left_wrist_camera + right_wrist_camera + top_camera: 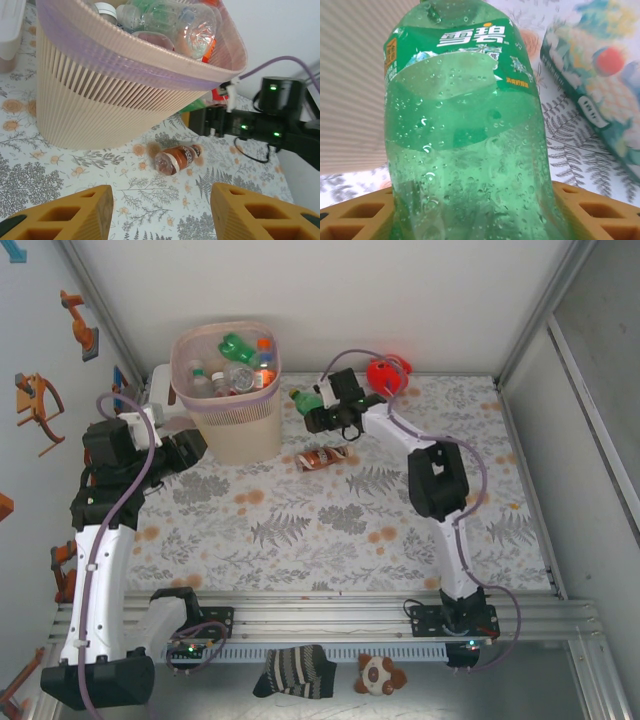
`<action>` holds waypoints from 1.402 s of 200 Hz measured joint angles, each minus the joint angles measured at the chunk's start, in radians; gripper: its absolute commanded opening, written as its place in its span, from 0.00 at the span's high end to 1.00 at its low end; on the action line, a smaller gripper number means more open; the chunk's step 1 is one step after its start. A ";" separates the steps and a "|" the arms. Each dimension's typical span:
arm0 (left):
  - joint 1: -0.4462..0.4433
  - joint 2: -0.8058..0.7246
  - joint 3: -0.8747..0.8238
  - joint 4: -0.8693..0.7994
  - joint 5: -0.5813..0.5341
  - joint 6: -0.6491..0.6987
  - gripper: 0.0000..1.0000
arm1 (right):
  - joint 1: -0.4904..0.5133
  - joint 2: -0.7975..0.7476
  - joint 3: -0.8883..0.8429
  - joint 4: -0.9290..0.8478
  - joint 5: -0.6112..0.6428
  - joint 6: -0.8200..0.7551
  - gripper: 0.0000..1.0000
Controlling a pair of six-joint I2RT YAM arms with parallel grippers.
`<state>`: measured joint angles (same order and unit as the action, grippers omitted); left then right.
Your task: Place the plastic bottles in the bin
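Observation:
The pale pink bin (243,435) stands at the back left with several plastic bottles (240,365) inside. My right gripper (322,408) is just right of the bin, shut on a green bottle (304,400) (465,150) that sits between its orange fingers (592,212), with the bin's ribbed wall (350,85) close on the left. A brown-labelled bottle (325,456) (177,157) lies on the table right of the bin. My left gripper (188,448) (162,215) hangs open beside the bin (100,100), its fingers (85,212) empty and pointing toward that lying bottle.
A red round toy (386,373) lies at the back, right of the right gripper. A patterned white-green packet (600,95) lies next to the green bottle. A white box (160,390) (10,30) stands left of the bin. The right arm (260,125) crosses behind the lying bottle.

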<state>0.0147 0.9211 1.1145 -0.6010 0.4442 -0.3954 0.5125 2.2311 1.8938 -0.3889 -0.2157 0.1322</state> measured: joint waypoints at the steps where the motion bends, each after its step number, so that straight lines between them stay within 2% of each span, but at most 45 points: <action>1: 0.000 0.001 0.002 0.000 0.001 0.000 0.46 | 0.000 -0.010 -0.008 0.003 0.001 -0.003 0.41; 31: 0.000 0.021 0.040 0.002 0.016 0.008 0.46 | 0.000 -0.188 -0.144 0.029 0.014 -0.077 0.45; 65: 0.000 0.043 0.095 0.001 0.064 0.049 0.46 | 0.000 -0.382 -0.303 0.035 0.019 -0.228 0.47; 105: -0.002 0.084 0.164 -0.010 0.185 0.144 0.46 | 0.012 -0.584 -0.464 0.031 0.001 -0.515 0.47; 138: -0.026 0.132 0.241 -0.048 0.279 0.242 0.46 | 0.080 -0.698 -0.518 -0.027 0.013 -0.785 0.49; 202: -0.195 0.208 0.325 -0.144 0.407 0.418 0.40 | 0.279 -0.875 -0.600 -0.059 0.147 -1.200 0.50; 232: -0.259 0.237 0.361 -0.187 0.445 0.466 0.36 | 0.349 -0.951 -0.609 -0.059 0.203 -1.337 0.50; 280: -0.421 0.265 0.429 -0.267 0.466 0.553 0.31 | 0.462 -1.052 -0.618 -0.054 0.266 -1.543 0.52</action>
<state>-0.4065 1.1862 1.5433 -0.8680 0.9100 0.1574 0.9745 1.1786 1.2758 -0.4427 0.0498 -1.4109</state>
